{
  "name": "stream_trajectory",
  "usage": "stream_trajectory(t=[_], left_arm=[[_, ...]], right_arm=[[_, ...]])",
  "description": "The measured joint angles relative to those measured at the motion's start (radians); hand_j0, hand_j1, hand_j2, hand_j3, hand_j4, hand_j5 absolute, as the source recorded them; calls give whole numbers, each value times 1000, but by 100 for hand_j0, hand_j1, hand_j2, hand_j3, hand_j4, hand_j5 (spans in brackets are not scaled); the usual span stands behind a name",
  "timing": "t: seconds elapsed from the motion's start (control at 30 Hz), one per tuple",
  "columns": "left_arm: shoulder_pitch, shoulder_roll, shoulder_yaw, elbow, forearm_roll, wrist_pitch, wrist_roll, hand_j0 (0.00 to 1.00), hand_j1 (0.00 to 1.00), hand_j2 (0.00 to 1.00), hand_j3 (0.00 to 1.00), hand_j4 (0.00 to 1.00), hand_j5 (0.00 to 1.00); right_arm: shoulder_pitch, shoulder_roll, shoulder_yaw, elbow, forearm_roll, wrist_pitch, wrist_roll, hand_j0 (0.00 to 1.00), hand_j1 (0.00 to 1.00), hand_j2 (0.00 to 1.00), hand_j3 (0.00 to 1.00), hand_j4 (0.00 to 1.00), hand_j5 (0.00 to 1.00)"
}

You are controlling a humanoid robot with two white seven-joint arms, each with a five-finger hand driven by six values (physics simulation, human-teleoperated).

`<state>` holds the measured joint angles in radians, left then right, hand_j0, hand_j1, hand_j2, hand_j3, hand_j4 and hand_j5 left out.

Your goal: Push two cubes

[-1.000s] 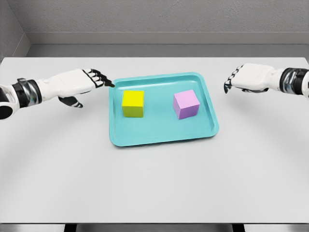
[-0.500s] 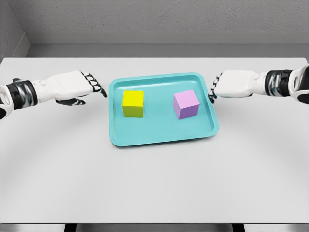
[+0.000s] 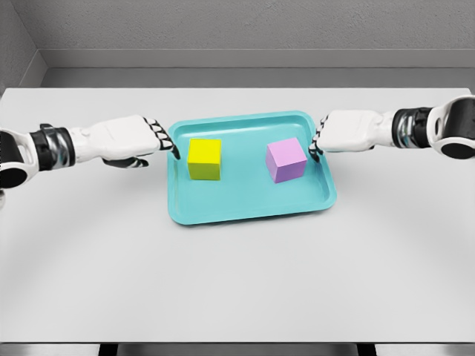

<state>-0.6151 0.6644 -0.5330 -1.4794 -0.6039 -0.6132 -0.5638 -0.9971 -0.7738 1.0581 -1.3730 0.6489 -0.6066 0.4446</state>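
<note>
Both curled, empty — left robot hand (image 3: 137, 139) and right robot hand (image 3: 343, 132) flank the tray (image 3: 245, 208); best press yellow cube (image 3: 204, 159) and pink cube (image 3: 286, 160) squarely, mid-face.

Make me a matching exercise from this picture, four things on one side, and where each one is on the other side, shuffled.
Things:
1. yellow cube
2. pink cube
3. left hand
4. right hand

Places:
A. at the right rim of the teal tray
B. in the tray's left half
C. at the tray's left rim
D. in the tray's right half

Pairs: 1-B, 2-D, 3-C, 4-A
</note>
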Motion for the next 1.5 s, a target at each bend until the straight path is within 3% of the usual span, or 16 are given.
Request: stream_trajectory(t=[0.97,1.5], left_arm=[[3,-40,-19,25,-52,0,1,71,71,71,71,71,71],[-34,-101,-15,159,-61,0,-8,71,71,71,71,71,71]], right_arm=[[-12,33,29,5,3,-6,-1,45,45,45,45,45,45],[-34,6,30,-5,2,-5,0,38,38,38,38,38,38]])
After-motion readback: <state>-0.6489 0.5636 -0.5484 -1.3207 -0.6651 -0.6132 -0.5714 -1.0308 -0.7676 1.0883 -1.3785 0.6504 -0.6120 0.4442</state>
